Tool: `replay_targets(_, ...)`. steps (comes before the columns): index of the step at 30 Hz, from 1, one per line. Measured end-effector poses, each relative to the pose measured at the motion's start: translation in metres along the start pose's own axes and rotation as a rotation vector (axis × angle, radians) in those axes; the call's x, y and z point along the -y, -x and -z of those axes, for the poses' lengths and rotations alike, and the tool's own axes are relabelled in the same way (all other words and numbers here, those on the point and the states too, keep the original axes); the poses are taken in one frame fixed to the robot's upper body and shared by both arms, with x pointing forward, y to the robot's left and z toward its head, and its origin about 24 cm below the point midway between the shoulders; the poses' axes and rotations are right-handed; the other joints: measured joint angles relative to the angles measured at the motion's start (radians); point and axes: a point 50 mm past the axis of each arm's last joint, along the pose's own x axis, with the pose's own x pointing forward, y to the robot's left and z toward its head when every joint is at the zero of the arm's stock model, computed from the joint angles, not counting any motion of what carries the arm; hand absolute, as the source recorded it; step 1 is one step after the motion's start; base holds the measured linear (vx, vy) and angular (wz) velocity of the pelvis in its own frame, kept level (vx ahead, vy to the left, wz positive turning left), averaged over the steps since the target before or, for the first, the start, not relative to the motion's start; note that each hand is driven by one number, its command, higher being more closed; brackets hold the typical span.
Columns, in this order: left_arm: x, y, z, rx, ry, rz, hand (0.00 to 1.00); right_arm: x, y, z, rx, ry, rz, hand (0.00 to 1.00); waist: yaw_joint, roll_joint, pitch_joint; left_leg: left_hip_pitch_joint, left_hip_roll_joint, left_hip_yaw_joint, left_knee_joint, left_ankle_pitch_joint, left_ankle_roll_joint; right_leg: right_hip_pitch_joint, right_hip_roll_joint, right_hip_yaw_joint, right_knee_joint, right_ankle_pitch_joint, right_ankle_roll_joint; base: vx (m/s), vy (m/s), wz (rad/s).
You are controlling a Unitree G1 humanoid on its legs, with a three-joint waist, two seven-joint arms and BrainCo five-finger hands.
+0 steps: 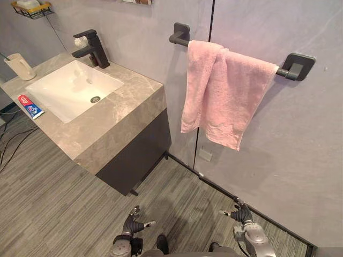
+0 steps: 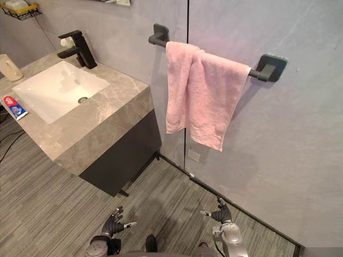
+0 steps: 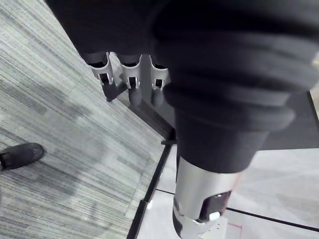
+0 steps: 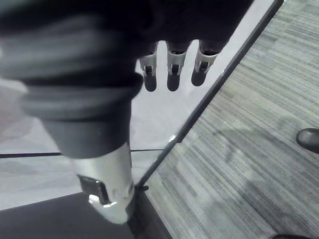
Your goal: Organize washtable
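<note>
Washtable: We see a grey stone-look washtable (image 1: pixel 110 122) on a dark cabinet against the grey wall, at the robot's left.
Basin: A white rectangular basin (image 1: pixel 64 93) is sunk into the top, with a black tap (image 1: pixel 95 48) standing at its back edge.
Toothpaste: A red, white and blue tube (image 1: pixel 30 106) lies flat on the counter just beside the basin's front left corner. It carries print, but we find the lettering too small to make out.
Cup: A cream cup (image 1: pixel 20 67) stands upright near the counter's far left corner, apart from the tube.
Shelf: A small wire shelf (image 1: pixel 32 9) with a yellow rim is fixed to the wall above the cup. What it holds we cannot tell.
Towel: A pink towel (image 1: pixel 220 91) hangs over a dark bar (image 1: pixel 292 67) on the wall, well to the right of the washtable. It is draped unevenly, in two overlapping folds.
Left hand: The left hand (image 1: pixel 132 225) hangs low over the striped grey floor (image 1: pixel 48 203). Its fingers (image 3: pixel 134 79) are loosely straight, and it grips nothing.
Right hand: The right hand (image 1: pixel 242 216) hangs low near the foot of the wall. Its fingers (image 4: pixel 172 69) are relaxed and it is likewise empty.
</note>
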Motion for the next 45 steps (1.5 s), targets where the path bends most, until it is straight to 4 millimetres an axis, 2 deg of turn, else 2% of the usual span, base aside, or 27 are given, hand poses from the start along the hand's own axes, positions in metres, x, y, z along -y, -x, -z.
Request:
replay_targets(6, 0.0, 0.003, 0.007, -0.025, 0.005, -0.004, 0.0, 0.0, 0.003, 0.007, -0.018, 0.0, -0.001, 0.0, 0.004, -0.012, 0.006, -0.028, -0.002, -0.035, 0.007, 0.011, 0.004, -0.002, 0.001, -0.031, -0.001, -0.001, 0.0, 0.04, -0.007, 0.19)
replay_targets(9, -0.004, 0.002, 0.005, -0.017, 0.016, -0.019, 0.0, -0.001, 0.003, 0.007, -0.019, -0.002, -0.001, 0.0, 0.012, -0.037, 0.021, -0.092, -0.004, -0.072, 0.044, 0.021, 0.0, -0.022, -0.003, -0.079, 0.014, 0.0, -0.007, 0.03, -0.027, 0.5)
replay_targets(13, -0.004, 0.0, -0.004, 0.019, 0.039, -0.02, 0.0, 0.001, -0.003, -0.008, 0.024, -0.021, 0.013, 0.0, 0.05, -0.067, 0.042, -0.22, -0.006, -0.083, 0.187, 0.035, -0.008, -0.06, -0.013, -0.109, 0.051, -0.013, -0.026, -0.02, -0.005, 0.5)
replay_targets(14, -0.003, 0.0, -0.007, 0.03, 0.038, -0.016, 0.0, 0.001, -0.003, -0.011, 0.039, -0.023, 0.019, 0.0, 0.052, -0.065, 0.042, -0.23, -0.006, -0.086, 0.191, 0.048, -0.01, -0.059, -0.013, -0.111, 0.053, -0.017, -0.031, -0.09, -0.005, 0.66)
replay_targets(15, -0.002, -0.001, -0.012, 0.052, 0.033, -0.01, 0.0, 0.002, -0.004, -0.017, 0.065, -0.026, 0.029, 0.0, 0.051, -0.072, 0.039, -0.215, -0.012, -0.107, 0.122, 0.111, -0.023, -0.055, -0.031, -0.133, 0.038, -0.009, -0.042, -0.09, 0.013, 0.67)
replay_targets(16, -0.001, -0.004, -0.018, 0.067, 0.037, -0.01, 0.0, 0.0, -0.005, -0.024, 0.092, -0.034, 0.027, 0.0, 0.052, -0.08, 0.054, -0.218, 0.004, -0.043, 0.24, -0.008, -0.003, -0.049, -0.042, -0.164, 0.034, -0.007, -0.044, -0.09, -0.003, 0.59)
replay_targets(17, -0.001, -0.003, -0.016, 0.061, 0.041, -0.01, 0.0, 0.0, -0.005, -0.026, 0.099, -0.035, 0.028, 0.0, 0.048, -0.083, 0.056, -0.218, 0.019, -0.001, 0.327, -0.075, 0.004, -0.04, -0.046, -0.168, 0.042, -0.006, -0.044, -0.05, 0.036, 0.37)
replay_targets(18, 0.0, -0.002, -0.014, 0.052, 0.043, -0.008, 0.0, 0.0, -0.003, -0.023, 0.094, -0.037, 0.032, 0.0, 0.043, -0.08, 0.054, -0.185, 0.042, 0.047, 0.417, -0.152, -0.008, -0.033, -0.057, -0.183, 0.056, -0.006, -0.044, -0.03, 0.047, 0.32)
replay_targets(19, 0.0, -0.003, -0.013, 0.05, 0.044, -0.009, 0.0, 0.002, -0.002, -0.019, 0.085, -0.038, 0.037, 0.0, 0.022, -0.065, 0.046, -0.148, 0.057, 0.072, 0.398, -0.174, -0.045, -0.034, -0.057, -0.195, 0.066, -0.004, -0.041, -0.06, 0.127, 0.37)
replay_targets(20, 0.0, -0.003, -0.013, 0.049, 0.043, -0.008, 0.0, 0.002, -0.002, -0.02, 0.087, -0.039, 0.038, 0.0, 0.013, -0.052, 0.044, -0.134, 0.056, 0.066, 0.349, -0.174, -0.051, -0.039, -0.054, -0.203, 0.071, -0.002, -0.037, -0.11, 0.158, 0.43)
replay_targets(21, -0.001, -0.005, -0.018, 0.064, 0.036, -0.008, 0.0, 0.006, -0.003, -0.02, 0.087, -0.044, 0.052, 0.0, -0.003, -0.034, 0.04, -0.097, 0.04, 0.068, 0.244, -0.163, -0.034, -0.058, -0.052, -0.208, 0.073, 0.006, -0.025, -0.15, 0.168, 0.3)
replay_targets(22, -0.002, -0.008, -0.026, 0.084, 0.022, -0.005, 0.0, 0.0, -0.002, -0.019, 0.08, -0.05, 0.039, 0.0, -0.002, -0.052, 0.05, -0.085, 0.014, 0.066, 0.171, -0.113, -0.021, -0.078, -0.058, -0.202, 0.073, 0.02, -0.021, -0.15, 0.118, 0.19)
replay_targets(24, -0.007, -0.009, -0.028, 0.089, 0.006, -0.014, 0.0, -0.004, -0.002, -0.018, 0.077, -0.047, 0.024, 0.0, 0.001, -0.062, 0.051, -0.087, -0.004, 0.06, 0.119, -0.075, -0.004, -0.102, -0.064, -0.192, 0.068, 0.043, -0.019, -0.14, 0.084, 0.02)
replay_targets(28, -0.005, -0.005, -0.016, 0.054, 0.011, -0.012, 0.0, -0.008, 0.0, -0.016, 0.069, -0.032, 0.007, 0.0, 0.0, -0.05, 0.059, -0.056, -0.033, 0.051, 0.041, -0.024, 0.029, -0.106, -0.082, -0.177, 0.086, 0.058, -0.009, -0.16, 0.091, 0.09)
replay_targets(30, -0.003, -0.006, -0.015, 0.047, 0.001, 0.0, 0.0, -0.011, 0.003, -0.009, 0.05, -0.022, -0.008, 0.0, -0.005, -0.051, 0.067, -0.07, -0.046, 0.0, 0.054, -0.029, 0.039, -0.118, -0.059, 0.032, 0.132, -0.006, -0.021, -0.15, 0.049, 0.64)
replay_targets(31, -0.002, -0.007, -0.017, 0.054, -0.004, 0.005, 0.0, -0.011, 0.005, -0.004, 0.034, -0.018, -0.013, 0.0, 0.0, -0.059, 0.073, -0.082, -0.055, -0.028, 0.074, -0.03, 0.04, -0.123, -0.042, 0.115, 0.145, -0.041, 0.009, -0.11, -0.015, 0.93)
replay_targets(32, -0.001, -0.005, -0.014, 0.046, 0.003, 0.005, 0.0, -0.012, 0.005, -0.002, 0.022, -0.017, -0.014, 0.0, -0.001, -0.057, 0.079, -0.099, -0.063, -0.059, 0.088, -0.03, 0.04, -0.13, -0.018, 0.173, 0.181, -0.086, 0.006, -0.11, -0.036, 0.9)
replay_targets(33, 0.0, -0.004, -0.011, 0.037, 0.004, 0.006, 0.0, -0.012, 0.006, 0.0, 0.015, -0.018, -0.014, 0.0, -0.001, -0.059, 0.079, -0.102, -0.072, -0.074, 0.087, -0.03, 0.04, -0.135, -0.015, 0.186, 0.196, -0.098, 0.007, -0.09, -0.05, 0.98)
replay_targets(35, 0.006, -0.001, -0.005, 0.019, 0.022, 0.016, 0.0, -0.012, 0.009, 0.006, -0.003, -0.022, -0.013, 0.0, 0.004, -0.061, 0.08, -0.115, -0.09, -0.12, 0.084, -0.03, 0.04, -0.13, -0.015, 0.171, 0.217, -0.137, 0.029, -0.03, -0.013, 0.91)
replay_targets(36, 0.005, -0.001, -0.006, 0.025, 0.027, 0.013, 0.0, -0.013, 0.012, 0.011, -0.019, -0.031, -0.012, 0.0, 0.014, -0.051, 0.075, -0.129, -0.096, -0.148, 0.085, -0.031, 0.04, -0.122, -0.014, 0.152, 0.217, -0.149, 0.036, 0.0, -0.024, 1.15)
replay_targets(37, 0.006, -0.002, -0.009, 0.032, 0.037, 0.009, 0.0, -0.012, 0.014, 0.015, -0.03, -0.037, -0.006, 0.0, 0.017, -0.059, 0.074, -0.149, -0.107, -0.186, 0.085, -0.031, 0.041, -0.116, -0.017, 0.114, 0.212, -0.158, 0.041, 0.01, -0.033, 1.23)
replay_targets(39, 0.008, -0.003, -0.011, 0.037, 0.054, 0.008, 0.0, -0.013, 0.015, 0.017, -0.036, -0.049, -0.004, 0.0, 0.024, -0.051, 0.066, -0.177, -0.119, -0.212, 0.076, -0.042, 0.055, -0.1, -0.022, 0.073, 0.187, -0.159, 0.042, 0.06, -0.011, 1.37)
replay_targets(40, 0.01, -0.004, -0.014, 0.046, 0.056, 0.011, 0.0, -0.018, 0.017, 0.02, -0.048, -0.077, -0.007, 0.0, 0.023, -0.074, 0.065, -0.196, -0.123, -0.194, 0.106, -0.04, 0.068, -0.091, -0.039, 0.043, 0.174, -0.161, 0.044, 0.13, 0.02, 1.44)
replay_targets(41, 0.01, -0.004, -0.015, 0.048, 0.057, 0.011, 0.0, -0.016, 0.017, 0.02, -0.047, -0.085, -0.002, 0.0, 0.024, -0.062, 0.06, -0.215, -0.116, -0.17, 0.132, -0.045, 0.073, -0.081, -0.038, 0.027, 0.181, -0.161, 0.043, 0.15, 0.011, 1.52)
replay_targets(42, 0.008, -0.005, -0.014, 0.046, 0.059, 0.004, 0.0, -0.015, 0.017, 0.02, -0.05, -0.1, 0.005, 0.0, 0.024, -0.072, 0.064, -0.242, -0.107, -0.114, 0.188, -0.054, 0.087, -0.051, -0.044, -0.013, 0.195, -0.164, 0.028, 0.19, 0.021, 1.51)
replay_targets(43, 0.006, -0.006, -0.016, 0.051, 0.064, -0.005, 0.0, -0.014, 0.018, 0.022, -0.058, -0.114, 0.009, 0.0, 0.024, -0.082, 0.063, -0.248, -0.096, -0.039, 0.23, -0.08, 0.123, 0.001, -0.062, -0.074, 0.181, -0.159, 0.023, 0.18, 0.034, 1.49)
replay_targets(45, 0.006, -0.007, -0.019, 0.057, 0.08, -0.017, 0.0, -0.008, 0.016, 0.021, -0.055, -0.141, 0.036, 0.0, 0.023, -0.083, 0.063, -0.247, -0.068, 0.092, 0.27, -0.074, 0.135, 0.055, -0.085, -0.132, 0.166, -0.155, 0.027, 0.22, 0.101, 1.35)
